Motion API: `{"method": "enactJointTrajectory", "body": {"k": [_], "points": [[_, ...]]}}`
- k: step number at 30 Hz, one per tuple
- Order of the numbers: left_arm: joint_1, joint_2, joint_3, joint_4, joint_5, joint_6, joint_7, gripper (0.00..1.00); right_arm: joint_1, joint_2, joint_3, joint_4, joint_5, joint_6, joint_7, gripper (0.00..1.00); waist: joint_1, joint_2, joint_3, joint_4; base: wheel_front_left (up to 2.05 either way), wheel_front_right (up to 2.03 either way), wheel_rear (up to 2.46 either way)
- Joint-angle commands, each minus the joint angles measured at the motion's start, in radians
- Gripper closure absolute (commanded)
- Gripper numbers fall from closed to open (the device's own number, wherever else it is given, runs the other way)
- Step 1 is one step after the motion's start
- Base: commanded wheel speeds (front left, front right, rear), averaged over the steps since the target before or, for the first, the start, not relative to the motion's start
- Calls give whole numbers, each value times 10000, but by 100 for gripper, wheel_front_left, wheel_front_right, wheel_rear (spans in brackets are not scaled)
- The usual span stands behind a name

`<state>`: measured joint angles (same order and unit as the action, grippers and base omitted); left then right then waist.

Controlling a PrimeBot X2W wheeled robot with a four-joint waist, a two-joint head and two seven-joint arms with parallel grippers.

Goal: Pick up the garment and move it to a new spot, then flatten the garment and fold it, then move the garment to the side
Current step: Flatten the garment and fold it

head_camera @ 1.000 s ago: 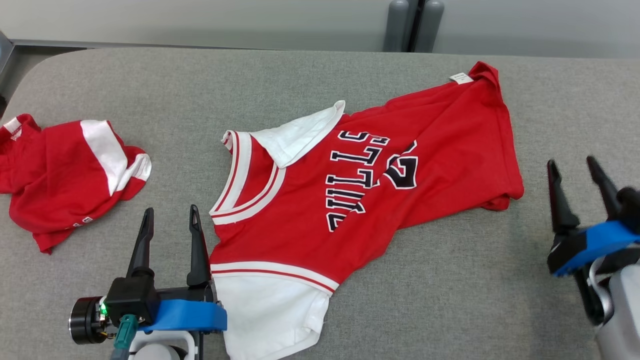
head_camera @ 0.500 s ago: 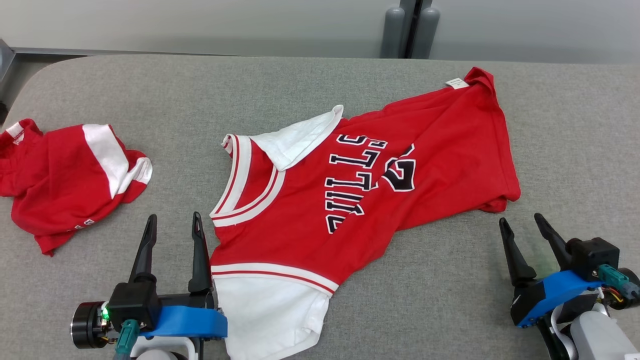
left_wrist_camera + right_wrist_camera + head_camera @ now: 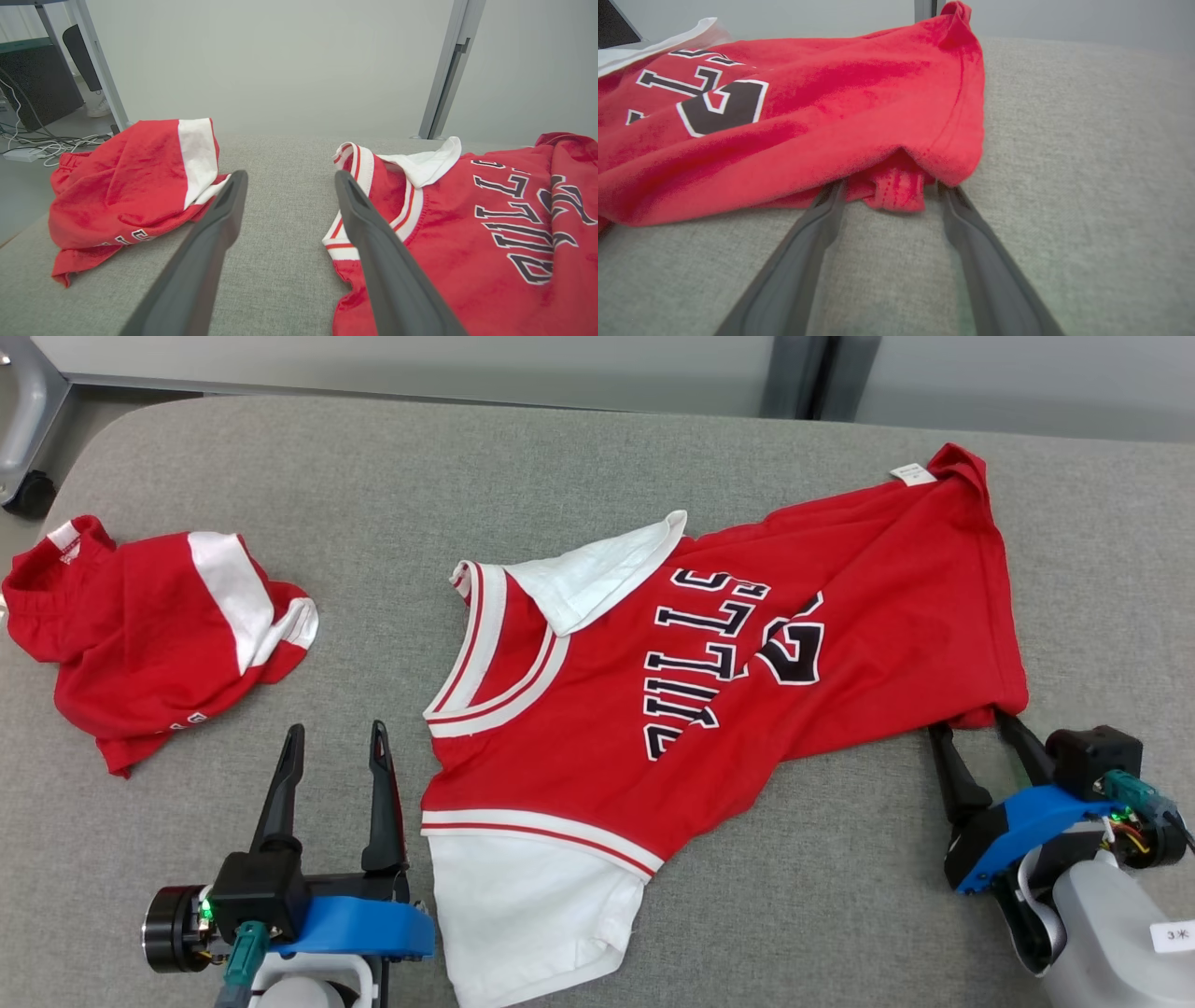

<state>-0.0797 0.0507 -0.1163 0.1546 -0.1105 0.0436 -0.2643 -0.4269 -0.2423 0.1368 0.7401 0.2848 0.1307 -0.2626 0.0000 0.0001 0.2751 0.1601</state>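
A red jersey [image 3: 887,579] with white trim and black lettering lies spread and wrinkled across the middle of the grey table [image 3: 560,457], its white sleeve towards me. My right gripper [image 3: 971,726] is open at the jersey's near right hem corner. In the right wrist view the fingertips [image 3: 833,193] reach just under the hem's edge, with a bunched fold of the jersey [image 3: 831,102] between them. My left gripper [image 3: 337,733] hovers open above bare table just left of the collar. In the left wrist view the left gripper [image 3: 290,177] holds nothing, and the jersey [image 3: 467,242] lies to its right.
A second red and white garment [image 3: 159,635] lies crumpled at the table's left end, and the left wrist view has this second garment [image 3: 131,186] left of the fingers. A wall and a grey post [image 3: 794,373] stand behind the table.
My right gripper came down from the right side and moved forward until its tips met the jersey's hem corner. The camera shifted slightly. The left gripper stayed put.
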Motion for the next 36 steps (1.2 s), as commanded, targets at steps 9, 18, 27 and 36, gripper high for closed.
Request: {"method": "enactJointTrajectory", "body": {"k": [9, 18, 27, 36], "points": [[-267, -5, -222, 74, -124, 95, -1, 0, -968, -225, 327, 803, 512, 1, -21, 100, 0, -1, 183, 223, 0, 0, 0], [300, -5, -133, 223, -177, 127, -1, 0, 533, -262, 458, -675, 662, 1, -21, 100, 0, -1, -474, -400, 0, 0, 0], [588, -3, 6, 296, -65, -1, 0, 0, 2567, -221, 435, -2880, 508, 1, -21, 100, 0, -1, -1175, -1150, 0, 0, 0], [813, -3, 118, 287, -1, -107, -2, 0, 4553, -378, 460, -4254, 387, 1, -21, 100, 0, -1, -1310, -1379, 0, 0, 0]]}}
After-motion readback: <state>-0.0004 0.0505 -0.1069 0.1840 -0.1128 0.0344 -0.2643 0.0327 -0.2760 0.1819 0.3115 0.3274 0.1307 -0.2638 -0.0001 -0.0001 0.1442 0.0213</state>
